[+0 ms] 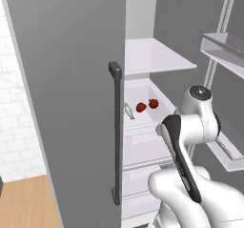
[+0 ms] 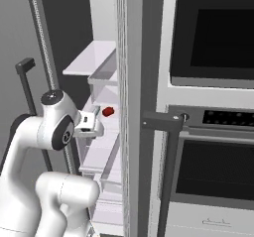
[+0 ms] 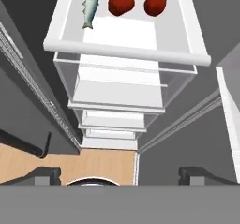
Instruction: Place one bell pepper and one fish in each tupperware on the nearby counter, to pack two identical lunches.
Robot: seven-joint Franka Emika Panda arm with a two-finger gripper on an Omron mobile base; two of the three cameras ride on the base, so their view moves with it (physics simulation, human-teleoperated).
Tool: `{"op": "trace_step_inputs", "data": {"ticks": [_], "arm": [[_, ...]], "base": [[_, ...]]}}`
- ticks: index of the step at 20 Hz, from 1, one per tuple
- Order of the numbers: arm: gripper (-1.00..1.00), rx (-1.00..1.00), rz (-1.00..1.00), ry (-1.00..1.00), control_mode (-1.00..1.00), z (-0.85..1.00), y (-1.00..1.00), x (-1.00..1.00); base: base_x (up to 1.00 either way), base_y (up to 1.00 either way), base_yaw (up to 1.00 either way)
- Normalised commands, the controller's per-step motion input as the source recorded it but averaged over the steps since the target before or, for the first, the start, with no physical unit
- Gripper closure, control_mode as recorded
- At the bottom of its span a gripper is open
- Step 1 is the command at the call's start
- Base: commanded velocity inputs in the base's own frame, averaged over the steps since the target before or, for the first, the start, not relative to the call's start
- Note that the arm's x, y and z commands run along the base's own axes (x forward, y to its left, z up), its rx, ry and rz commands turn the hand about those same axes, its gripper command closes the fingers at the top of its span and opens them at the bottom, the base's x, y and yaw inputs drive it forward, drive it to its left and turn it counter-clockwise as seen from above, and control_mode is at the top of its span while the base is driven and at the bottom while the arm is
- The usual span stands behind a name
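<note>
Bell peppers, two glossy red ones, sit side by side on a white fridge shelf (image 3: 126, 49): in the hand view one (image 3: 121, 3) is at top centre and the other (image 3: 155, 3) just to its right, apart from each other. A slim silvery fish (image 3: 90, 6) lies lengthwise at the upper left of that shelf, near the first pepper but not touching it. In the left base view the same peppers (image 1: 141, 107) (image 1: 153, 103) show at mid-frame inside the open fridge, with the fish (image 1: 128, 111) just to their left, partly behind the edge of the grey door (image 1: 71, 98) and its dark vertical handle (image 1: 116, 136). In the right base view a single red pepper (image 2: 107, 111) shows at centre left. The gripper (image 3: 119, 174) hangs at the bottom of the hand view, its two dark finger tips set wide apart and holding nothing, well short of the shelf. A light wood floor (image 3: 98, 164) shows between the tips, below the stacked clear drawers (image 3: 117, 101).
</note>
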Motion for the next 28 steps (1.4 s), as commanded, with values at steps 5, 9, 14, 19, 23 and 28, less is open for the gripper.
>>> {"op": "trace_step_inputs", "data": {"ticks": [5,9,14,19,23,28], "arm": [[-1.0,0.01,-0.04,-0.24,-1.0,0.53,-0.01,1.0],[-1.0,0.04,-0.08,-0.11,-1.0,0.08,-0.26,1.0],[-1.0,0.02,-0.17,-0.03,-1.0,-0.02,-0.21,1.0],[-1.0,0.0,-0.03,0.0,-1.0,-0.16,-0.03,0.66],[-1.0,0.0,0.0,0.17,-1.0,-0.65,-0.22,0.48],[-1.0,0.02,0.0,0.02,-1.0,-0.32,-0.28,0.41]], "base": [[0.0,0.0,0.0],[0.0,0.0,0.0],[0.0,0.0,0.0],[0.0,0.0,0.0],[0.0,0.0,0.0],[0.0,0.0,0.0]]}}
